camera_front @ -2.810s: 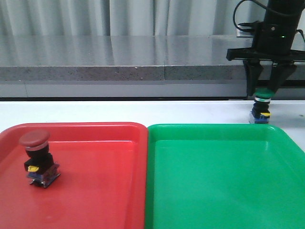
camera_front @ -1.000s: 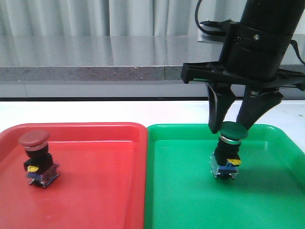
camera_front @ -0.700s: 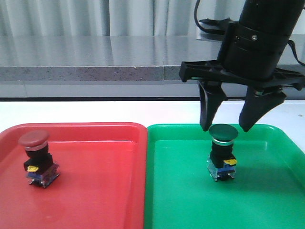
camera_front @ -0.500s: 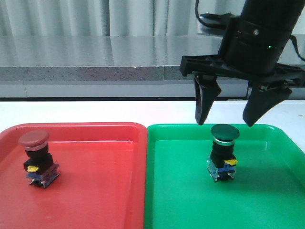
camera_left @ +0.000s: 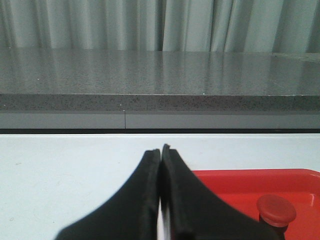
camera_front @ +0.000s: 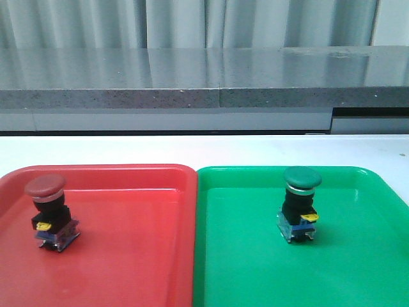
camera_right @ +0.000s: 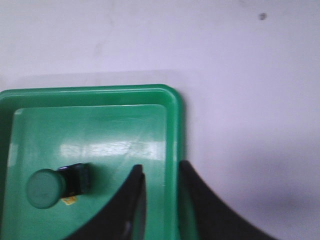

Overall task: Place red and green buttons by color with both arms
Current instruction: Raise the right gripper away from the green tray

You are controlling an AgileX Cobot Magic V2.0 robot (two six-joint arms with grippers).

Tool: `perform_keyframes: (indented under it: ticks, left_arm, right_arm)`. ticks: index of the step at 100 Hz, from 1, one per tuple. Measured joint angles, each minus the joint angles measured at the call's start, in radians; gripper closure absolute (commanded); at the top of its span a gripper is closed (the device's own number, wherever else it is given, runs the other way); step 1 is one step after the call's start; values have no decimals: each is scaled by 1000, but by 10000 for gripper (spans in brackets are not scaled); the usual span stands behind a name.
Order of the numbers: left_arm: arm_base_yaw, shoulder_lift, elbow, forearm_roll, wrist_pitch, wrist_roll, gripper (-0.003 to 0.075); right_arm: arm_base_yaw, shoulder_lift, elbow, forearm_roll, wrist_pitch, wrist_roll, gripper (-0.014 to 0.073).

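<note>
The red button (camera_front: 51, 211) stands upright in the red tray (camera_front: 128, 243) at its left side; its cap also shows in the left wrist view (camera_left: 276, 211). The green button (camera_front: 299, 203) stands upright in the green tray (camera_front: 345, 268), free of any gripper; it also shows in the right wrist view (camera_right: 52, 186). Neither arm shows in the front view. My left gripper (camera_left: 161, 150) is shut and empty, above the white table beside the red tray. My right gripper (camera_right: 160, 169) is open and empty, high above the green tray's rim (camera_right: 175, 130).
The two trays lie side by side on a white table (camera_front: 204, 150). A grey stone ledge (camera_front: 192, 77) and curtains run behind it. A small dark speck (camera_right: 262, 16) lies on the table beyond the green tray.
My right gripper brought the green button from the table into the green tray, let it go, opened, and rose out of the front view. The red button has not moved.
</note>
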Motion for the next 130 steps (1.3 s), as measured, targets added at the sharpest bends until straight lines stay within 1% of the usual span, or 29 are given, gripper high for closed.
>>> perform_keyframes:
  ticks: [13,25,42,76,113,122,130]
  left_arm:
    - [0,0,0,0,0,0,741]
    - [0,0,0,0,0,0,741]
    - [0,0,0,0,0,0,741]
    - [0,0,0,0,0,0,741]
    - [0,0,0,0,0,0,741]
    - [0,0,0,0,0,0,741]
    - [0,0,0,0,0,0,741]
  right_arm:
    - [-81,-111,84,-18,-50,-34,657]
    - [-105,-215,167,-49,-107,-45,657]
    - [-107,-366,293,-97,-234,-52,657]
    - [-107,-711,584,-105,-547,-52,657]
    - [-107,-1023,821,-80,-644,-52,657]
    - [-107,-1075,873,-80,-702,-52,657]
    - [-107,-1117,925,-80,-783,-52,657]
